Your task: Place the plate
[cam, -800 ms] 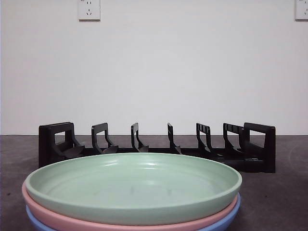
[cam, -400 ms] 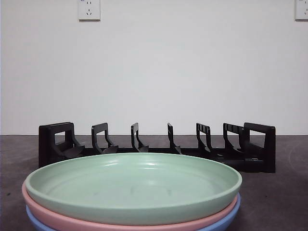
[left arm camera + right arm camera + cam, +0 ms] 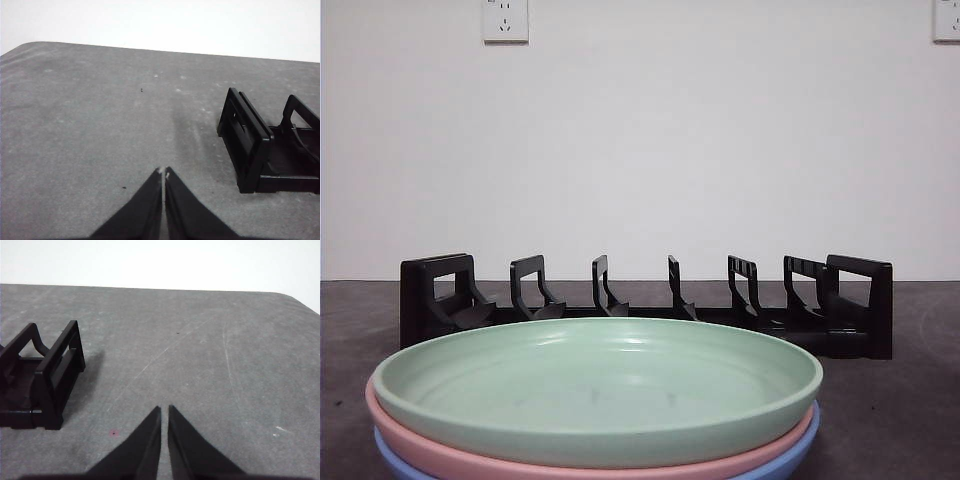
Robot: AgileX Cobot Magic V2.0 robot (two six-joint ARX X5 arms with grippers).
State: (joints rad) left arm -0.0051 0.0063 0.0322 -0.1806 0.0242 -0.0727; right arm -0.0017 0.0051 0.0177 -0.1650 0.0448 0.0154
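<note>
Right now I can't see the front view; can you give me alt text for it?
A stack of three plates fills the foreground: a green plate on a pink plate on a blue plate. Behind it, an empty black dish rack with upright dividers stands on the dark table before a white wall. No gripper shows in this view.

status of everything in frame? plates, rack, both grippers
green plate: flat, top of the stack
pink plate: under the green one
blue plate: bottom of the stack
plate rack: upright behind the stack, no plates in its slots
left gripper: shut, holding nothing
right gripper: shut, holding nothing
</note>
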